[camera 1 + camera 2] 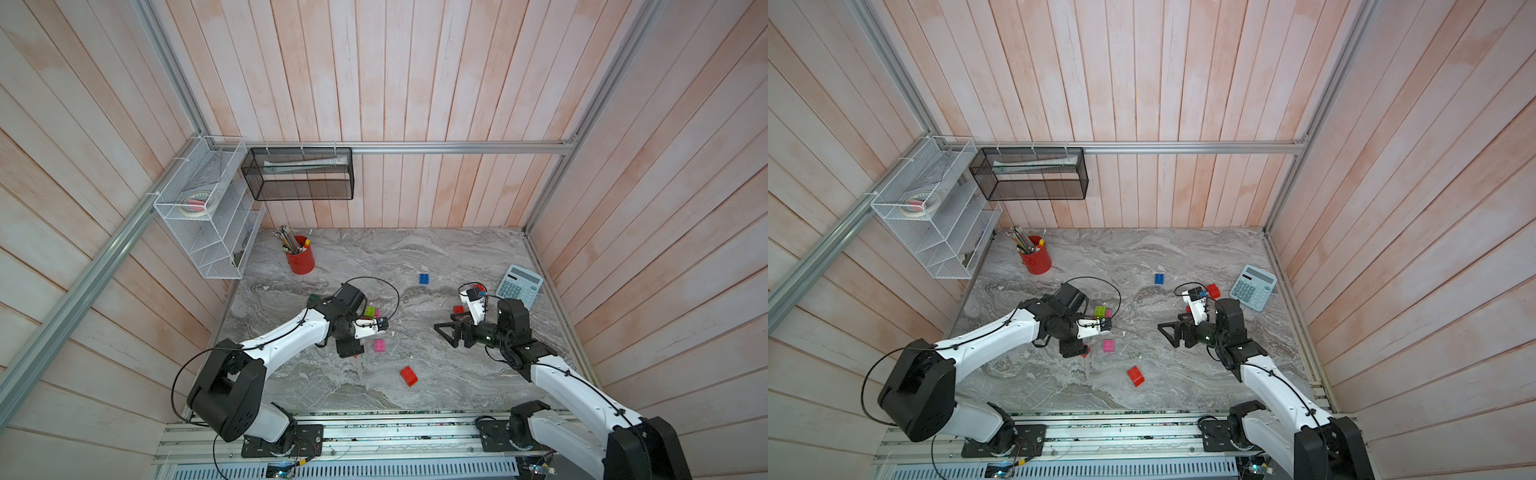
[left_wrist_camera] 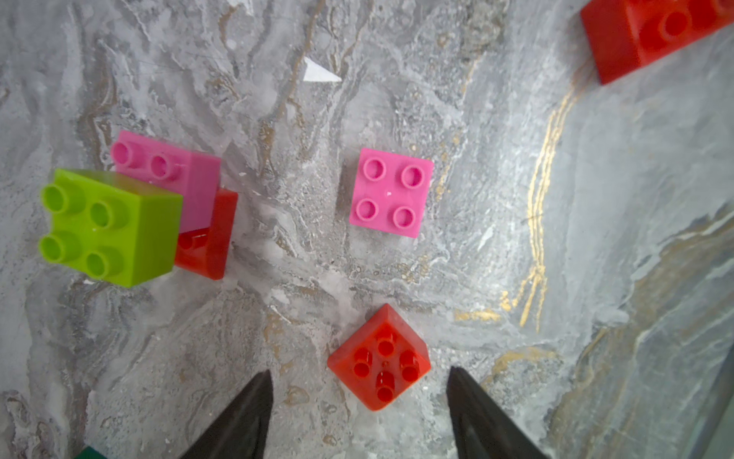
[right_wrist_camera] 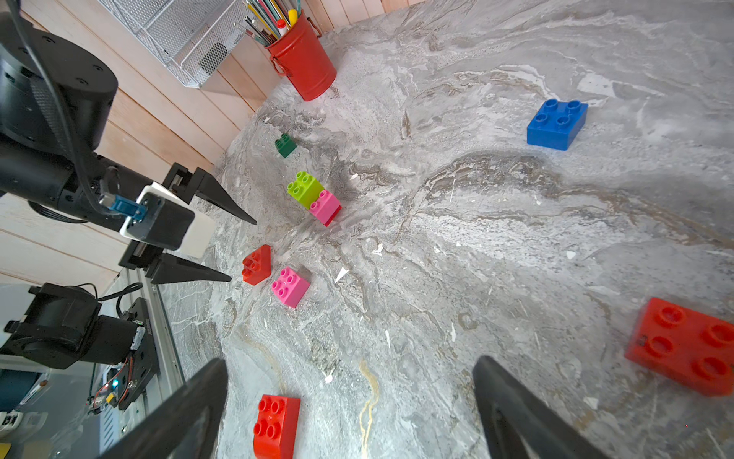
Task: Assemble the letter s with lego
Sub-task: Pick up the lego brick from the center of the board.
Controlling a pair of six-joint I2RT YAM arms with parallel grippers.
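Observation:
Loose lego lies on the marble table. My left gripper (image 2: 360,371) is open and points down at a small red brick (image 2: 379,357), which sits partly between the fingertips with a gap on each side. Beyond it is a pink brick (image 2: 391,192). A lime green brick (image 2: 107,226) and another pink brick (image 2: 170,175) are stacked on a red one (image 2: 210,242). My right gripper (image 3: 349,361) is wide open and empty, above bare table. A blue brick (image 1: 423,279), a dark green brick (image 1: 313,299) and a long red brick (image 1: 409,375) lie apart.
A red pencil cup (image 1: 300,259) stands at the back left and a calculator (image 1: 519,286) at the right edge. Two more red bricks (image 1: 459,309) (image 1: 480,287) lie by the right arm. A white wire rack (image 1: 208,208) and a black mesh basket (image 1: 299,174) hang on the walls.

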